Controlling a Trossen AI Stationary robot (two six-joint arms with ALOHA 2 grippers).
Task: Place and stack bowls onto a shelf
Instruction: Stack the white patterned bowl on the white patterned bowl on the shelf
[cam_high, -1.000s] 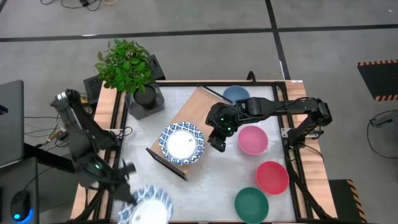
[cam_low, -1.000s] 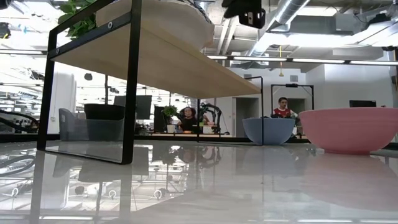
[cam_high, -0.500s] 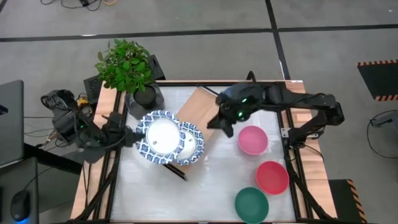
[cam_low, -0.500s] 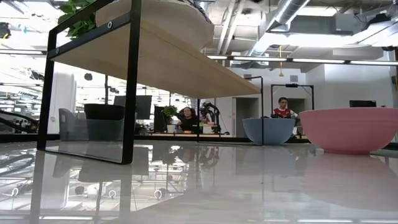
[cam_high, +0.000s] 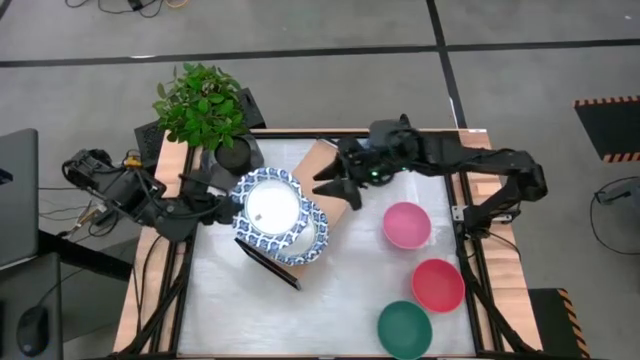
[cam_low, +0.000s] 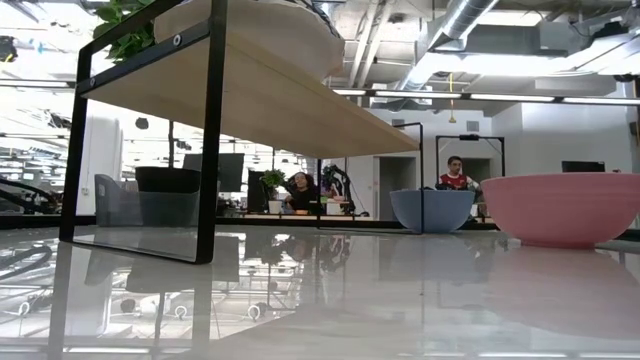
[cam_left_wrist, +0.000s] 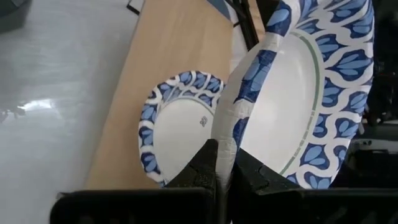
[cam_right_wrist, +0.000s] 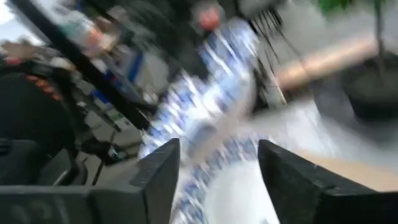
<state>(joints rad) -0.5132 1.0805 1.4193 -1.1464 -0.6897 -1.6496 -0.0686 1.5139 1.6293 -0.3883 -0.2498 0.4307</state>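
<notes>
While left gripper (cam_left_wrist: 224, 171) pinches white dish (cam_high: 268, 205) rim, dish overhangs shelf (cam_high: 318, 165) dish (cam_high: 310, 240).

Two white dishes with blue patterned rims (cam_high: 268, 205) (cam_high: 308, 240), four plain bowls: pink (cam_high: 407, 224), red (cam_high: 437, 284), teal green (cam_high: 404, 327), slate blue (cam_low: 431, 210). One shelf (cam_high: 308, 165), one potted plant (cam_high: 203, 110).

We see the shelf (cam_high: 310, 175) lying slantwise on the table (cam_high: 220, 300), with one dish (cam_high: 312, 238) resting on it. A second dish (cam_high: 268, 205) sits above it, overlapping its left side. The plant (cam_high: 203, 108) stands behind the shelf's left end. Three bowls (cam_high: 407, 224) (cam_high: 437, 284) (cam_high: 404, 327) line up on the table right of the shelf.
</notes>
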